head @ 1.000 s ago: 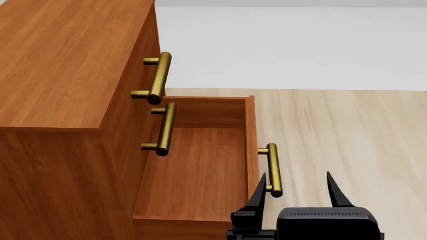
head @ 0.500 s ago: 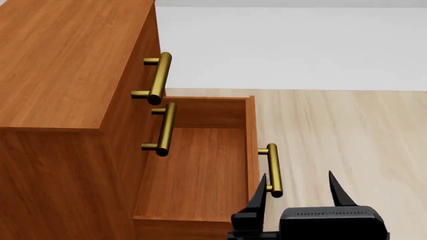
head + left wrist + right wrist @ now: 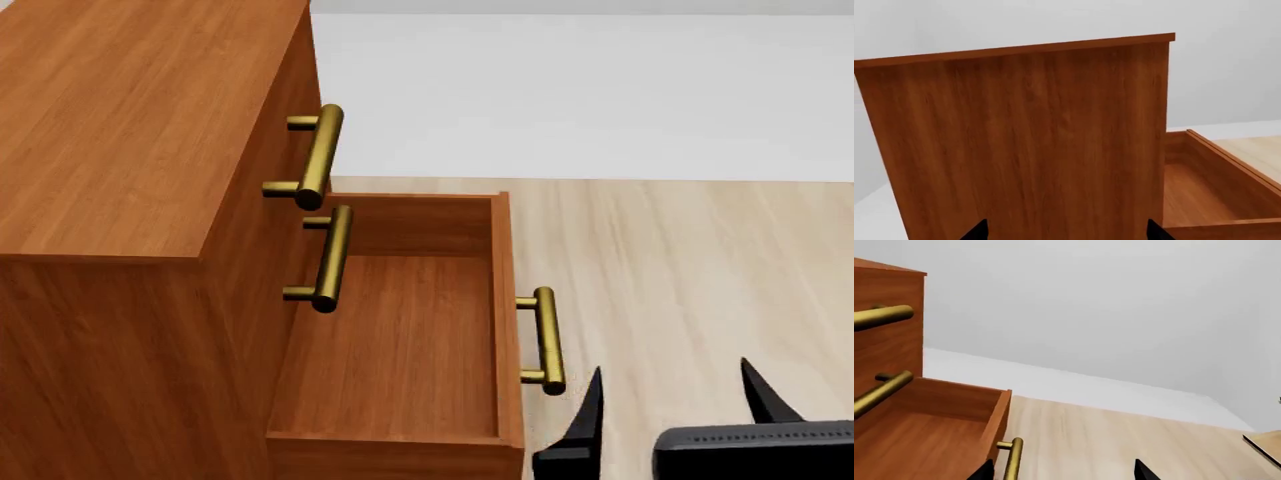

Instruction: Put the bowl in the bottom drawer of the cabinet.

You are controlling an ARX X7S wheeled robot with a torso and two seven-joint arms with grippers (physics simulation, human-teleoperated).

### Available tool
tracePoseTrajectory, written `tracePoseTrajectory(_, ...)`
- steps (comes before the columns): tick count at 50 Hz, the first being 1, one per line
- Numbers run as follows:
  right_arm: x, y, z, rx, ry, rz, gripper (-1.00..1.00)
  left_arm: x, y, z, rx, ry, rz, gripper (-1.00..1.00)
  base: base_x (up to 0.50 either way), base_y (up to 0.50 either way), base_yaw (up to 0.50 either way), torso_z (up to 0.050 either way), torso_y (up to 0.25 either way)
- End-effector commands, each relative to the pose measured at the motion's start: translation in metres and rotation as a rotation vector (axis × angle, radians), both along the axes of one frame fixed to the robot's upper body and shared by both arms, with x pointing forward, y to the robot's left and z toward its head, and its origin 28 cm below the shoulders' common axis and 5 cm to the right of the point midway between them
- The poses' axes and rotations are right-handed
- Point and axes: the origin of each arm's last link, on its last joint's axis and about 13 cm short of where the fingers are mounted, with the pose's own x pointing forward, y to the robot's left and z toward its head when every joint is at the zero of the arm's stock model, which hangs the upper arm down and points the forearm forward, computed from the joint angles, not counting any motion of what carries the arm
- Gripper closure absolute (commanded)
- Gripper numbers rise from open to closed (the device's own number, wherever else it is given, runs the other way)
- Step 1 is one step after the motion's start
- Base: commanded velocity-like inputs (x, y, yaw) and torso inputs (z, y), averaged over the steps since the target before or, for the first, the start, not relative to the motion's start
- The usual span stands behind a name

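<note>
The reddish-brown cabinet [image 3: 134,130] fills the left of the head view. Its bottom drawer [image 3: 400,340] is pulled out, and I see nothing inside it. The drawer's brass handle [image 3: 543,340] faces the floor side. My right gripper [image 3: 670,385] is open just right of that handle, holding nothing. In the right wrist view the handle [image 3: 1014,460] sits close to one finger of the right gripper [image 3: 1062,471]. My left gripper [image 3: 1067,232] is open in front of the cabinet's side panel [image 3: 1027,140], and the drawer [image 3: 1214,180] shows beyond it. The bowl is out of view.
The two upper drawers are closed, and their brass handles [image 3: 318,155] [image 3: 330,258] jut out above the open drawer. Pale wooden floor [image 3: 681,260] lies to the right, up to a white wall. A pale, dark-edged corner [image 3: 1262,449] shows at the right wrist view's edge.
My right gripper has moved right, off the bottom drawer's handle that it straddled, and stays open. The drawer has not moved.
</note>
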Motion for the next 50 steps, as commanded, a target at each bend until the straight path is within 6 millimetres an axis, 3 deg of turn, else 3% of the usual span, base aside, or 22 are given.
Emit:
tracePoseTrajectory(1, -0.021, -0.020, 0.018, 0.009, 0.071, -0.023, -1.00, 0.000, 0.000, 0.001, 0.002, -0.002, 0.004, -1.00, 0.00, 0.00, 0.00, 0.000, 0.000)
tracePoseTrajectory(25, -0.046, -0.060, 0.026, 0.090, 0.290, -0.185, -1.00, 0.005, 0.003, -0.001, 0.006, 0.000, 0.017, -1.00, 0.00, 0.00, 0.00, 0.000, 0.000)
tracePoseTrajectory(50, -0.064, -0.099, 0.012, 0.111, 0.452, -0.365, -1.00, 0.005, 0.002, 0.001, 0.003, -0.004, 0.014, -1.00, 0.00, 0.00, 0.00, 0.000, 0.000)
